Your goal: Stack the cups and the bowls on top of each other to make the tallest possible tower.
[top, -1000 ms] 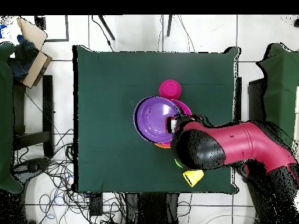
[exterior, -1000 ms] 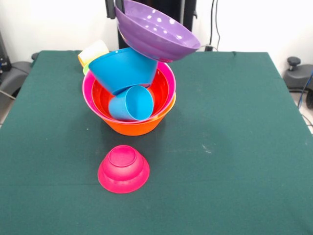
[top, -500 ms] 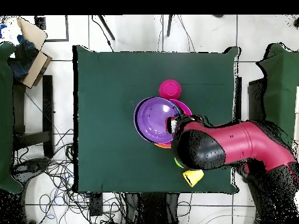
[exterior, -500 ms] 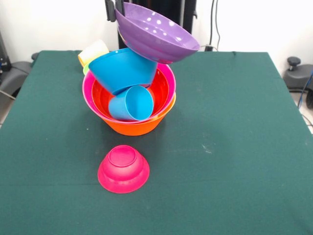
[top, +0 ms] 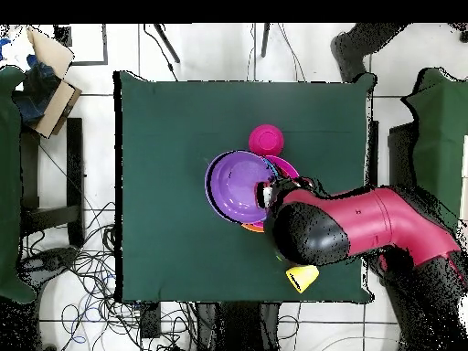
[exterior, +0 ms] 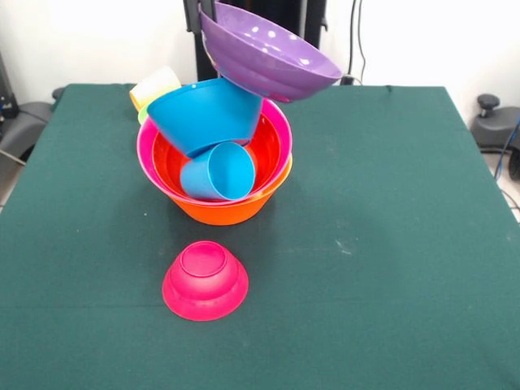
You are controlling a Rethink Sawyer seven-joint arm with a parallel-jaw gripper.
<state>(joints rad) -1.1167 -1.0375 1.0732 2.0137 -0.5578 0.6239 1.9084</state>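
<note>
My gripper (exterior: 202, 11) comes in at the top edge, shut on the rim of the purple bowl (exterior: 268, 54), which hangs tilted over the tower (exterior: 215, 154). The tower's base is the large orange bowl (exterior: 223, 210). Nested in it are the pink bowl (exterior: 147, 145) and the red-orange bowl (exterior: 270, 150). The blue bowl (exterior: 203, 114) leans on them, and the light blue cup (exterior: 216, 172) lies on its side inside. From overhead, the purple bowl (top: 238, 186) covers most of the tower, with the gripper (top: 267, 194) at its rim. The yellow-orange cup (exterior: 154, 84) lies behind the tower.
A small magenta bowl (exterior: 205, 280) sits upside down in front of the tower. Something green (exterior: 142, 116) peeks out beside the yellow-orange cup. The red arm (top: 366, 224) reaches in over the table's edge in the overhead view. A dark shape (top: 359, 43) shows past one table corner.
The purple bowl has shifted slightly to the right in the front view, still held and tilted. A dark shape has appeared beyond the table corner in the overhead view.
</note>
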